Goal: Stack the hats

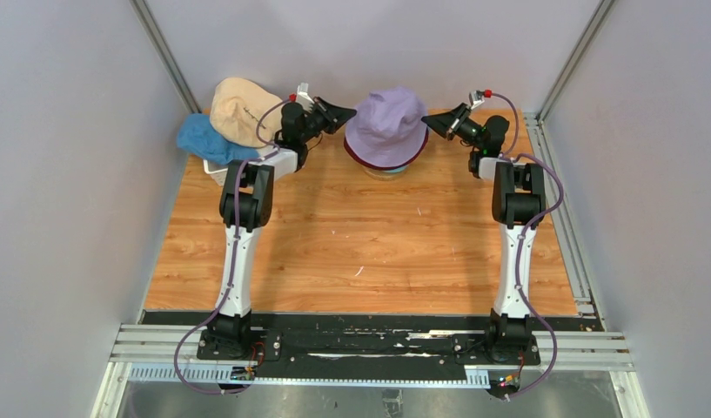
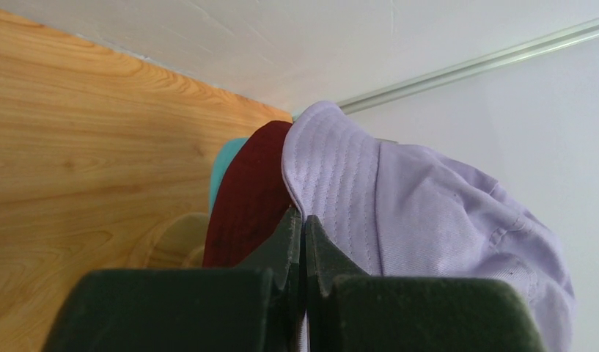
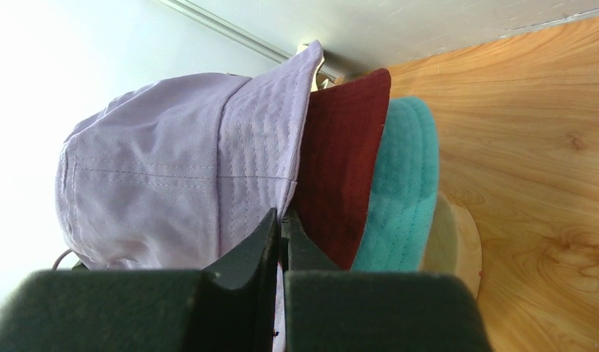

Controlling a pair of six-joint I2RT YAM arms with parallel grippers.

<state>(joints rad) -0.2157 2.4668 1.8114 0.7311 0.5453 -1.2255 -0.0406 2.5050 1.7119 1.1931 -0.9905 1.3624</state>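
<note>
Both grippers flank the lavender hat [image 1: 386, 126] in my top view, left gripper [image 1: 350, 111] at its left side and right gripper [image 1: 425, 120] at its right, at the table's [image 1: 378, 252] far end. That hat caps a pile on the stand [image 1: 388, 173], with a sliver of the red hat [image 1: 369, 165] under its brim. The beige hat [image 1: 238, 111] lies partly over the blue hat [image 1: 204, 139] on the basket [image 1: 214, 171] at far left.

On the left wrist camera, my jaws are pressed together, tips right at the lavender brim's edge where it meets the red hat (whether any cloth is caught, I can't tell). The teal hat [image 2: 224, 165] peeks out behind.

The right wrist camera shows the same: jaws together at the lavender brim, then red, teal and stand in turn.
</note>
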